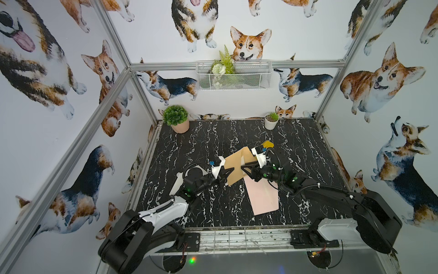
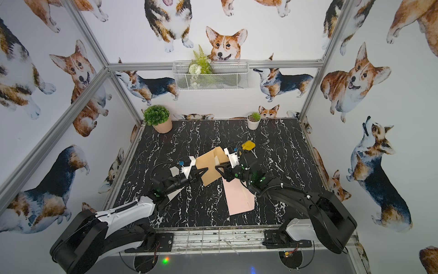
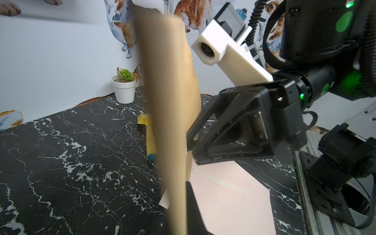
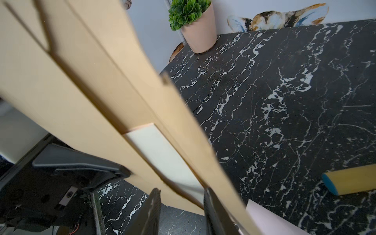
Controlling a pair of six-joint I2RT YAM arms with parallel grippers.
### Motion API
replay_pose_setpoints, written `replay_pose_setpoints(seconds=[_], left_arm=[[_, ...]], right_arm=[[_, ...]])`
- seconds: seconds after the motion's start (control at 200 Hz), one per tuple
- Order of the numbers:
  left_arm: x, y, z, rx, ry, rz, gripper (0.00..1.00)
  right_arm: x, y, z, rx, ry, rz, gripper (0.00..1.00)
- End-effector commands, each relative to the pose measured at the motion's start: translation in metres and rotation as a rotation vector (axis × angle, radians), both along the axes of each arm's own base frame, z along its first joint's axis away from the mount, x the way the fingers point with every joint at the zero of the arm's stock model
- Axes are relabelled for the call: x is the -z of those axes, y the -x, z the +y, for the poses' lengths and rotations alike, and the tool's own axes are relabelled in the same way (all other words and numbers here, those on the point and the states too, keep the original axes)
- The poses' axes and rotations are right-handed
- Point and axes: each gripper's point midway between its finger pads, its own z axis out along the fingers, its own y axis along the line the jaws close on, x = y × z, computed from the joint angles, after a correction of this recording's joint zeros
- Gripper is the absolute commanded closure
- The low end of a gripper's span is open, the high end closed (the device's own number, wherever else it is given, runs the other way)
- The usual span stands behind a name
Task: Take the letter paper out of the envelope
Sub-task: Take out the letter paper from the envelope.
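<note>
Top views: left hand (image 1: 227, 173) clamped shut on the near-left corner of the brown envelope (image 1: 234, 166), holding it up off the counter (image 1: 213, 142) around mid-counter. Right hand (image 1: 245, 169) at the envelope's opposite edge, jaws parted, gripping nothing visible. A separate pink sheet lies flat on the counter under the right arm. Its long axis runs from near the envelope toward the front edge, angled slightly to the right edge. Both top views agree: envelope (image 2: 208, 166), letter paper (image 2: 239, 199). Left wrist view: envelope (image 3: 168, 101) edge-on and upright, right hand (image 3: 190, 147) open with a finger either side of the mouth edge. The pink sheet lies below on the counter, apart from the envelope. Right wrist view: a cream strip of letter paper (image 4: 162, 154) sits between the envelope (image 4: 81, 91) layers, so one end looks to be inside. The right hand's fingers (image 4: 152, 211) are apart, straddling it. Judgement: right hand is nearer, so it should close on the letter paper in the envelope mouth and pull it out to the right, away from the left hand. Other containers: wire basket (image 1: 233, 76) on the back wall holds fake greenery. Pink pot (image 1: 180, 125) at the back-left corner and white pot (image 1: 271, 123) on the back edge each hold a plant.
</note>
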Motion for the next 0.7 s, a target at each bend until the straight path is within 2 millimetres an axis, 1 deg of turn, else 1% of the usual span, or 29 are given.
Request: replay_pose_setpoints(seconds=[0.0, 0.215, 0.355, 0.696], left_arm=[[-0.006, 0.002, -0.003, 0.024, 0.003, -0.028, 1.0], [-0.006, 0.003, -0.005, 0.027, 0.003, -0.026, 1.0], [-0.005, 0.003, -0.005, 0.026, 0.002, -0.024, 1.0], [-0.007, 0.002, -0.005, 0.025, 0.02, -0.025, 1.0]], right_arm=[[-0.006, 0.0, 0.003, -0.017, -0.018, -0.016, 0.61], [-0.005, -0.001, 0.001, -0.013, -0.02, -0.033, 0.6], [-0.007, -0.003, -0.002, -0.015, -0.052, -0.03, 0.68], [-0.016, 0.001, 0.002, -0.085, -0.104, -0.063, 0.66]])
